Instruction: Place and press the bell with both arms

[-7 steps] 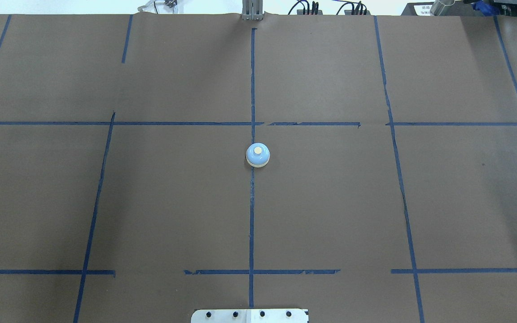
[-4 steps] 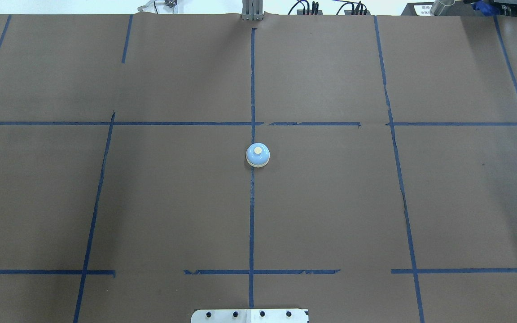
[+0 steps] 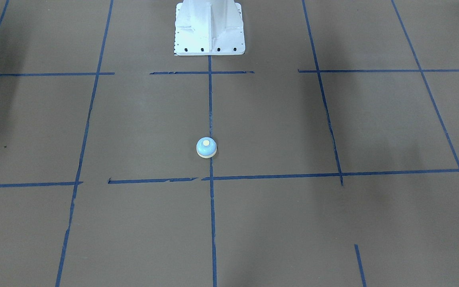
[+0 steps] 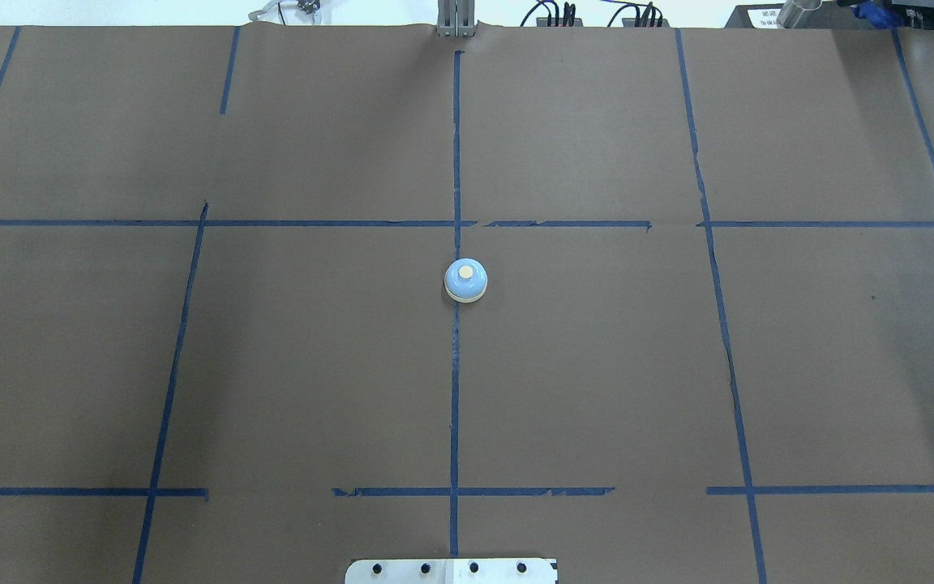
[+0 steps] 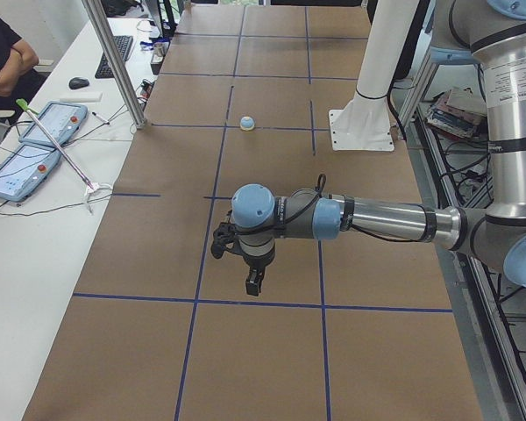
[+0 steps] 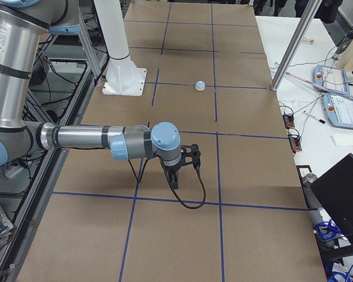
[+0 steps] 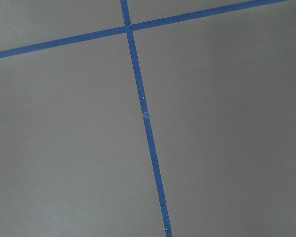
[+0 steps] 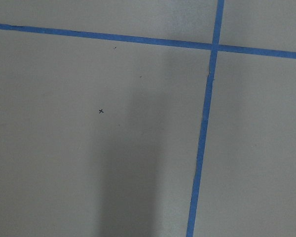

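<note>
As far as the front-facing view shows, the bell (image 3: 206, 147) stands upright on the brown desk (image 3: 134, 119). It sits right on the blue tape line (image 3: 210, 99) that runs out from the white pedestal (image 3: 208, 28), with no arm or pincer in sight.

From overhead it is the same story: the bell sits alone at mid-desk, cream button up, nothing touching it.

Seen from the end on the robot's left, the left pincer (image 5: 253, 285) hangs pointing down above the desk. The bell lies well beyond it, far off toward the pedestal. I cannot tell from here whether that pincer is open or closed.

From the right end, the right pincer (image 6: 174, 181) hangs likewise over the paper, its cable (image 6: 191, 197) looping below. The bell is well apart from it, further along the desk, and I cannot make out how its jaws stand either.

Both wrist cameras show only bare paper and tape lines beneath each pincer, and no bell.

To my eye the bell is already set at the centre, so the placing looks done. Nothing shows whether it has been pressed. If the press is what is left, each arm has a long reach to make before it gets to the button.
</note>
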`<state>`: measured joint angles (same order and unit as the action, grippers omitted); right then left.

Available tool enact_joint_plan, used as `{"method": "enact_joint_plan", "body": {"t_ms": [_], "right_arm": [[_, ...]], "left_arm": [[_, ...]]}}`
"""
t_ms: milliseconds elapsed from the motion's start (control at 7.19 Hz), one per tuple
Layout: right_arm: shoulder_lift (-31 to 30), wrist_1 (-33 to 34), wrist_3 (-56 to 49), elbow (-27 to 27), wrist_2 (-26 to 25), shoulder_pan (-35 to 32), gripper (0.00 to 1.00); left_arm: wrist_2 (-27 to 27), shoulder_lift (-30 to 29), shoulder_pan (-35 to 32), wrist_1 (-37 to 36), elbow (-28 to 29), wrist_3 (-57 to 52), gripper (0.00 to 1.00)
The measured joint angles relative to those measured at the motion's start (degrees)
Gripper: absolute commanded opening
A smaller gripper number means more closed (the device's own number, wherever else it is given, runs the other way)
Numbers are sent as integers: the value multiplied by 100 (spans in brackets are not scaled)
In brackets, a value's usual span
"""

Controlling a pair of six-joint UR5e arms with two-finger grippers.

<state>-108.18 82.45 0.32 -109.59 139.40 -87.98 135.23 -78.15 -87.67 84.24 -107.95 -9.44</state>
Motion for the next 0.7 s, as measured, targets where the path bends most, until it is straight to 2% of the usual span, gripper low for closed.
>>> {"method": "enact_joint_plan", "body": {"t_ms": [696], "right_arm": [[8, -8, -8, -10, -1, -4, 100]], "left_arm": [[-29, 67, -4, -55, -222, -49, 100]]}}
